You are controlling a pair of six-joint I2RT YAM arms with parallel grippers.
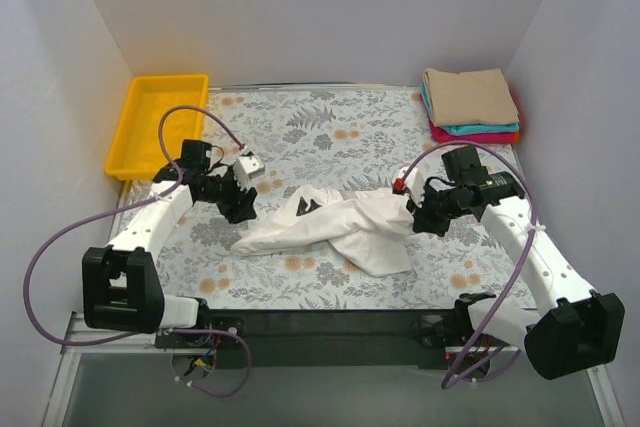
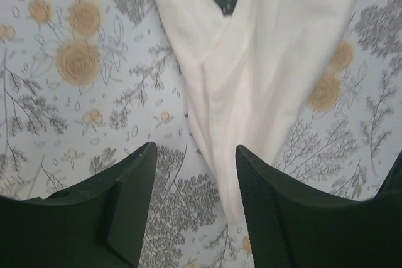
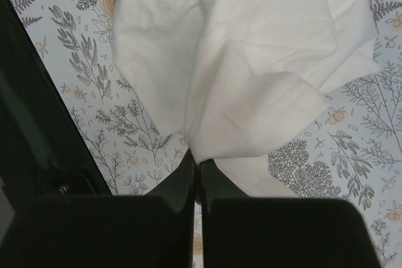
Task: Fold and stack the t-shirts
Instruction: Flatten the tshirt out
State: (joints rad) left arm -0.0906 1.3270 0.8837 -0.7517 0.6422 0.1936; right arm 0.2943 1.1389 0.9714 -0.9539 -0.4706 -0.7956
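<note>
Hidden, cropped
We see only edges of folded teal cloth t-shirt (image 1: 452, 129), folded red cloth t-shirt (image 1: 480, 137) under folded tan cloth t-shirt (image 1: 470, 97); wrist views crop crumpled white cloth t-shirt (image 3: 251, 61).

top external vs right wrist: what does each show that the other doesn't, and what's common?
Only top external: the yellow plastic tray at far left, the stack of folded tan, teal and red cloth t-shirts at far right, and the left gripper beside the crumpled white cloth t-shirt. Only right wrist: the right gripper shut on a fold of it, near a stitched hem. Both: that t-shirt lying on the floral-patterned table cover.
</note>
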